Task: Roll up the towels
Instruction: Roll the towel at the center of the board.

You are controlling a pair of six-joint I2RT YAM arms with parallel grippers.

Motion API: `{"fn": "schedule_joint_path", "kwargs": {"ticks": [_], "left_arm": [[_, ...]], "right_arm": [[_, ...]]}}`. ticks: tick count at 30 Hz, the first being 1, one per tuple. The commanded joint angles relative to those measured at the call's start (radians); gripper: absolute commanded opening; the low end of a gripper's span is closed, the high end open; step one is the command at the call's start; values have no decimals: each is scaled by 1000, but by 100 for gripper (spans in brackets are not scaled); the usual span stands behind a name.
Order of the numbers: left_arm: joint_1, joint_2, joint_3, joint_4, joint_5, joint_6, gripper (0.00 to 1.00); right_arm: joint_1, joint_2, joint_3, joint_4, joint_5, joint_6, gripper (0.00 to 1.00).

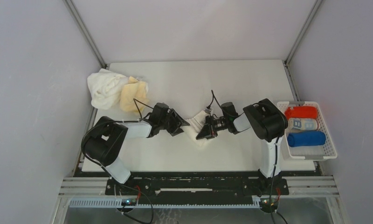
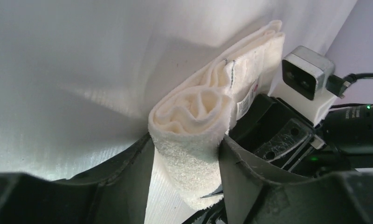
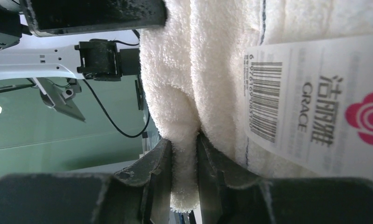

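A cream towel (image 1: 197,127) lies mid-table between both arms, partly rolled. In the left wrist view its rolled end (image 2: 194,116) shows a spiral of layers, and my left gripper (image 2: 185,140) is closing on that roll, a finger at each side. My right gripper (image 3: 183,142) is shut on a fold of the same towel (image 3: 208,70), beside its printed label (image 3: 315,107). From above, the left gripper (image 1: 181,125) and right gripper (image 1: 205,132) face each other across the cloth. A white towel (image 1: 105,87) and a pale yellow-orange towel (image 1: 132,95) lie crumpled at the back left.
A white slatted basket (image 1: 310,154) at the right table edge holds a red roll (image 1: 302,112), a light-blue patterned roll (image 1: 302,124) and a royal blue roll (image 1: 307,138). The right wrist's camera housing (image 2: 308,77) sits close behind the towel.
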State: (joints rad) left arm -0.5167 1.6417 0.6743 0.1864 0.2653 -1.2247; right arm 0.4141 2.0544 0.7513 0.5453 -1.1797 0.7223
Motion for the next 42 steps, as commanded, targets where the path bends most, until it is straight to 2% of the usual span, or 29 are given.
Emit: {"fn": "schedule_joint_path", "kwargs": {"ticks": [1,5,7,12,18,23,27,32,35,38,42], "left_arm": [[-7,29,38,-31,-35,26,52],[-16,33,36,-61,-45,35,39],[-18,28,37,-88,-52,43,36],[-18,-22,49,-208,-109,85,35],[-17,-118,46,-385,-193,138,35],[-19,-185,10,-443,-220,145,35],[-23,-191,16,-468,-217,147,36],[-25,-179,45,-501,-220,159,36],[-26,-173,52,-509,-216,159,36],[-27,-171,54,-509,-215,156,36],[-28,-164,56,-510,-212,156,37]], "right_arm": [[19,-44,-9,-224,164,-129,25],[60,-177,17,-376,274,-222,32],[97,-269,43,-476,363,-278,38],[241,-467,109,-726,749,-436,52],[517,-594,173,-843,1226,-551,64],[727,-540,239,-863,1537,-598,70],[846,-431,304,-894,1711,-620,72],[930,-306,347,-898,1840,-666,72],[947,-258,354,-902,1866,-676,70],[957,-229,355,-917,1889,-679,67],[985,-225,356,-925,1950,-684,68]]}}
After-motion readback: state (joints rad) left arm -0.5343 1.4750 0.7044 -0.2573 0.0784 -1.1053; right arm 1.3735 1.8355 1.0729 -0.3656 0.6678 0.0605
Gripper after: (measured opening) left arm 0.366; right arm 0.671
